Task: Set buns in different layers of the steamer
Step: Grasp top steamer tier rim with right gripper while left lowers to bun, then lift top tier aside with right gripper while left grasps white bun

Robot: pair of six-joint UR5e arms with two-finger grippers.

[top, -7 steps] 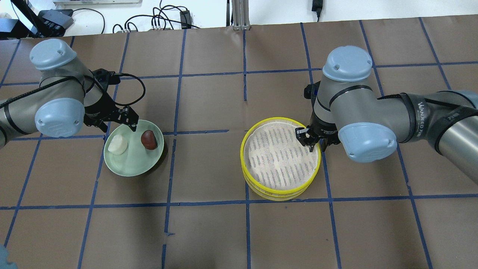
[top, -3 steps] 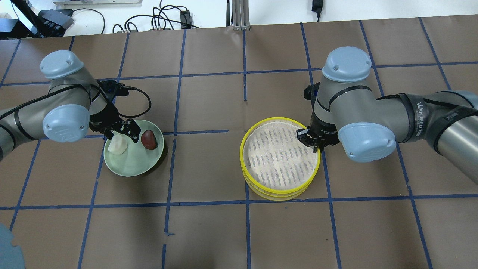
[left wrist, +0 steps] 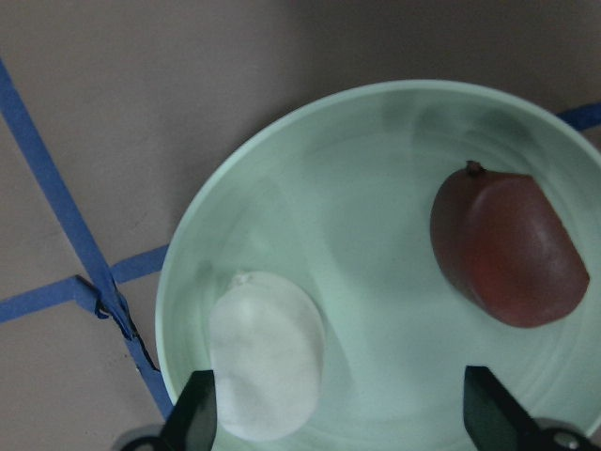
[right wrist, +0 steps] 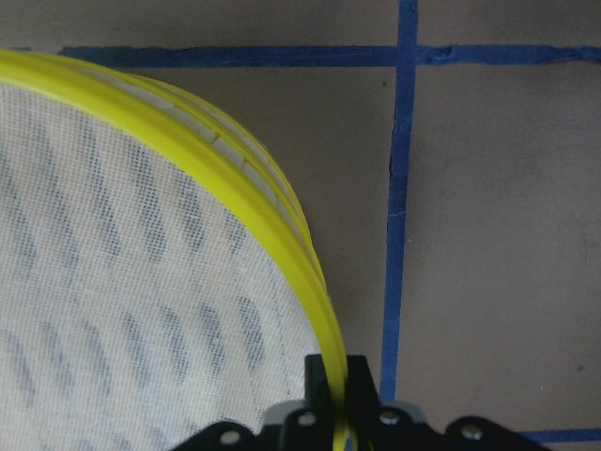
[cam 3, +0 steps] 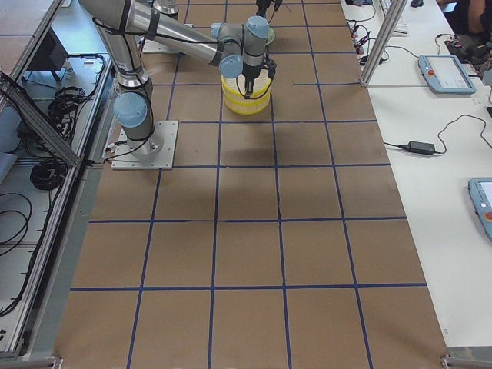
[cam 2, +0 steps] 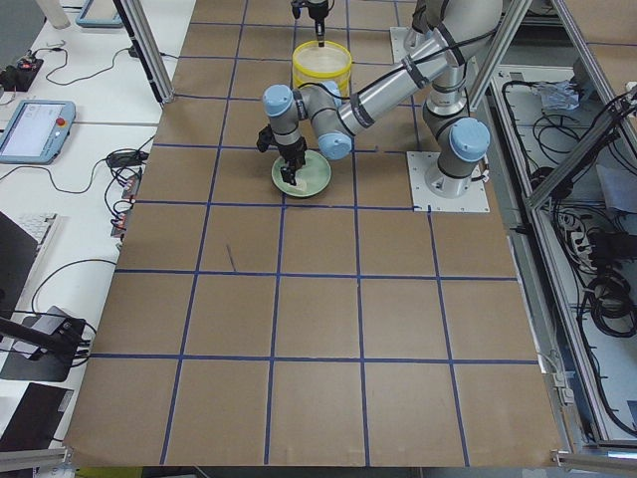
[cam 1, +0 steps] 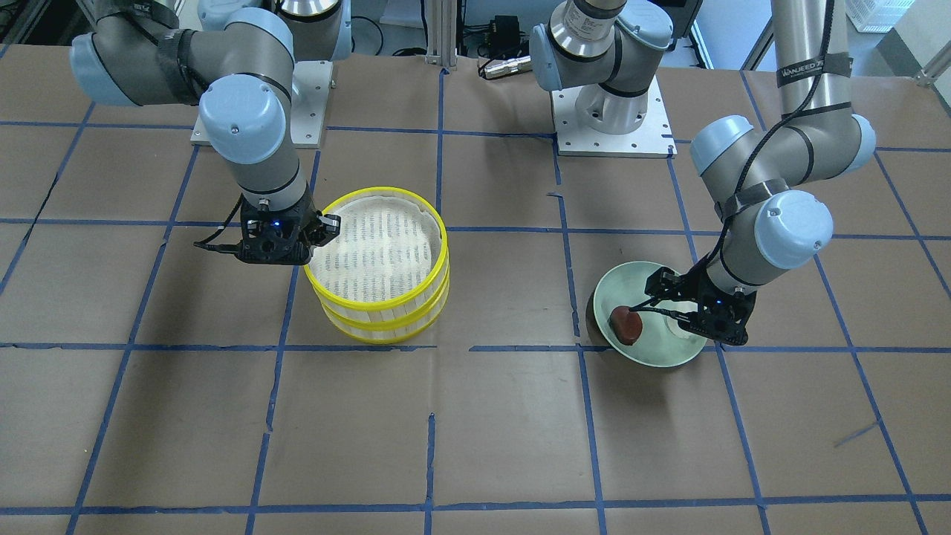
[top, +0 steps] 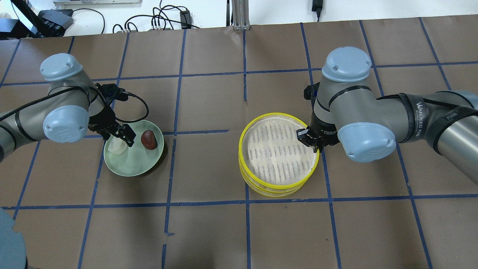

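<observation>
White bun (top: 117, 147) and reddish-brown bun (top: 149, 139) lie apart on the green plate (top: 134, 170) on the desk (top: 209, 168). The left claw (left wrist: 343, 418) hangs over them, fingers spread wide. The right claw (right wrist: 335, 376) is clamped on the rim of the top steamer layer (top: 278, 185), stacked on the bottom layer (top: 276, 193).

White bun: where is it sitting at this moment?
In the overhead view the white bun lies at the left, on the pale green plate, beside the brown bun, with the open left gripper right over it.

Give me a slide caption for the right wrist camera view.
Right claw pinching the yellow rim of the upper steamer layer, white mesh inside, taped brown table beyond.
</observation>
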